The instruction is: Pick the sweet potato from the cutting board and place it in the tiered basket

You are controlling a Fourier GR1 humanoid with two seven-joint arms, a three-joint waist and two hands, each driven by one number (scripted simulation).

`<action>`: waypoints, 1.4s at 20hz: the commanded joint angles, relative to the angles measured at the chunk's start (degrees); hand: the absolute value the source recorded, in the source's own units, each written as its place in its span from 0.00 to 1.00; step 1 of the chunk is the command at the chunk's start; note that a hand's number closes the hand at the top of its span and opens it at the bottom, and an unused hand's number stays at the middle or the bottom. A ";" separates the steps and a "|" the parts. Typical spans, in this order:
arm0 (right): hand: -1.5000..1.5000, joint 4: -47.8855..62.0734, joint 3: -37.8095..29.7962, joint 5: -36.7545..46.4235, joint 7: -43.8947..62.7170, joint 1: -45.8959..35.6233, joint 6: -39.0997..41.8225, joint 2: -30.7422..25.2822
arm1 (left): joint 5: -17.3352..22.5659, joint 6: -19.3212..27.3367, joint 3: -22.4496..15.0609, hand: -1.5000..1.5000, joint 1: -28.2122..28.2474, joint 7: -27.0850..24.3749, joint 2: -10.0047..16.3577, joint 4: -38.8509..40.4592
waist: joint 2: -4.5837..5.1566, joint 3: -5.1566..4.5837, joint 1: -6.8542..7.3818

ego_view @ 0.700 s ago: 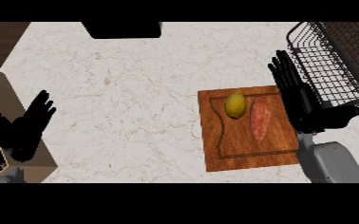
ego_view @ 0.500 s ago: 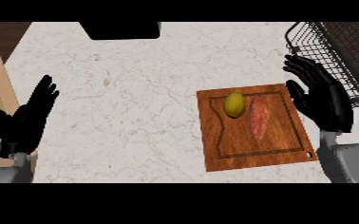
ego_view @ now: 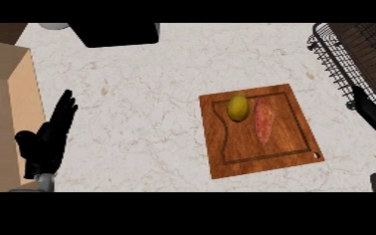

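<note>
Sweet potato point(ego_view: 263, 122): pinkish-red, long and narrow. It lies flat on the cutting board point(ego_view: 288, 134), right of the board's middle, with its long axis running roughly up and down in the head view. Nothing touches it but the board.

Yellow fruit point(ego_view: 237, 107): oval, on the same board, just beside the sweet potato on its left and set a little higher in the view.

Cutting board: brown wood with a groove running inside its rim and a small hole at the lower right corner. It sits flat on the counter point(ego_view: 147, 94), turned slightly out of square with the view's edges.

Tiered basket point(ego_view: 339, 55): black wire, in the upper right corner and cut off by the view's edge. A strip of pale marbled counter separates it from the board.

Right hand point(ego_view: 361, 100): only a dark sliver shows at the right edge, below the basket and right of the board, well clear of the sweet potato. Whether it is open or closed cannot be told.

Left hand point(ego_view: 48, 138): near the left edge, far from the board. Fingers point(ego_view: 66, 107) are straight, pressed together and pointing up the view, with the thumb set off to the left. It holds nothing.

Other items: a black block point(ego_view: 117, 34) at the top edge, and a tan surface point(ego_view: 16, 104) along the left edge.
</note>
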 commanded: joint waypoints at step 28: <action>0.00 -29.41 29.84 39.33 87.65 1.25 22.78 -23.86 | -5.51 2.71 -7.34 0.50 1.11 -2.39 -9.53 8.65 | 1.89 -1.53 5.89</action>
